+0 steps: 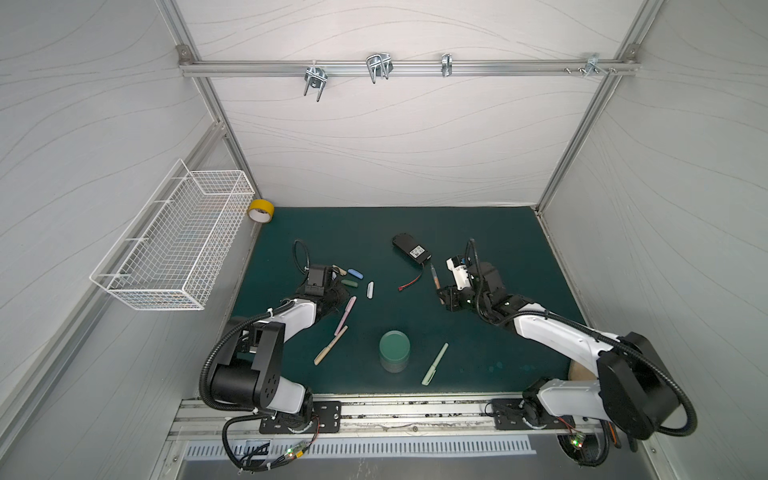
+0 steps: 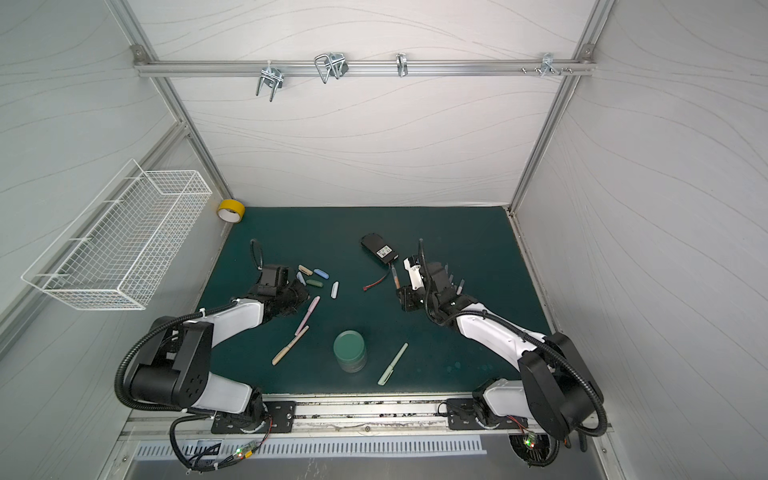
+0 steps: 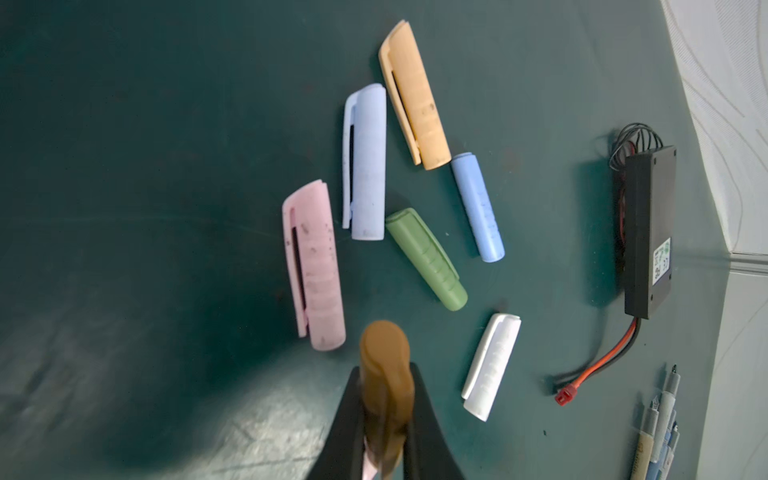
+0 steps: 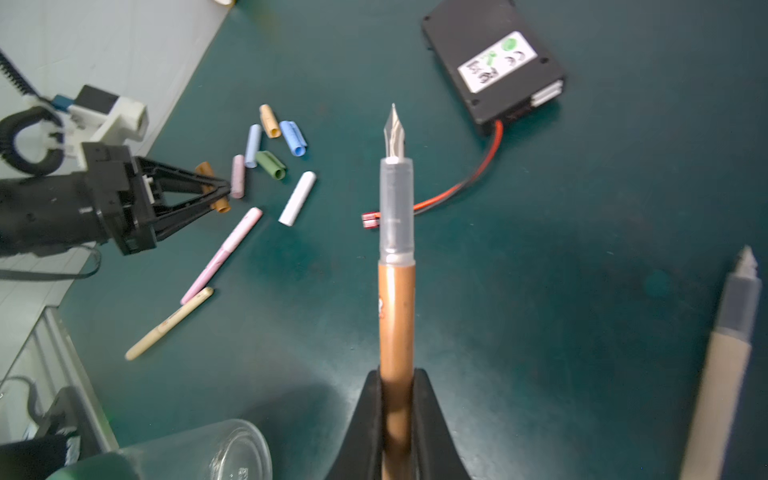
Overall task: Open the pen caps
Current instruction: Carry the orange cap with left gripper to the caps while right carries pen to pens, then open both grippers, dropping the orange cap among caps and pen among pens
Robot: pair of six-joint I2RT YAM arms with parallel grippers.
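Both top views show a black battery pack point(image 1: 411, 248) toward the back of the green tabletop point(image 1: 498, 249). Left of the battery pack lies a cluster of loose pen caps point(image 1: 355, 273). The left jaws are at the side of that cluster farthest from the pack, too hidden here to judge. Nearer the camera than the battery pack lie a capped pink pen point(image 1: 345, 316), tan pen point(image 1: 331, 351) and pale green pen point(image 1: 435, 364). Just right of the battery pack's red wire point(image 1: 415, 282), the right jaws hold a brown pen point(image 1: 435, 280).

From the left wrist, the left jaws are pinched tight on a brown cap point(image 3: 384, 365). Six loose caps lie between it and the battery pack point(image 3: 648, 232): a pink cap point(image 3: 313, 266), pale blue cap point(image 3: 365, 162), orange-tan cap point(image 3: 413, 97), blue cap point(image 3: 478, 208), green cap point(image 3: 426, 259) and white cap point(image 3: 492, 365). None touches the pack.

From the right wrist, the right jaws clamp the barrel of the brown pen point(image 4: 397, 311). It is uncapped, and its steel nib point(image 4: 394, 133) points past the battery pack's wire point(image 4: 461, 187). Well away from the battery pack point(image 4: 494, 62), the left jaws grip the brown cap point(image 4: 212, 187). A second uncapped pen point(image 4: 723, 365) shows blurred.
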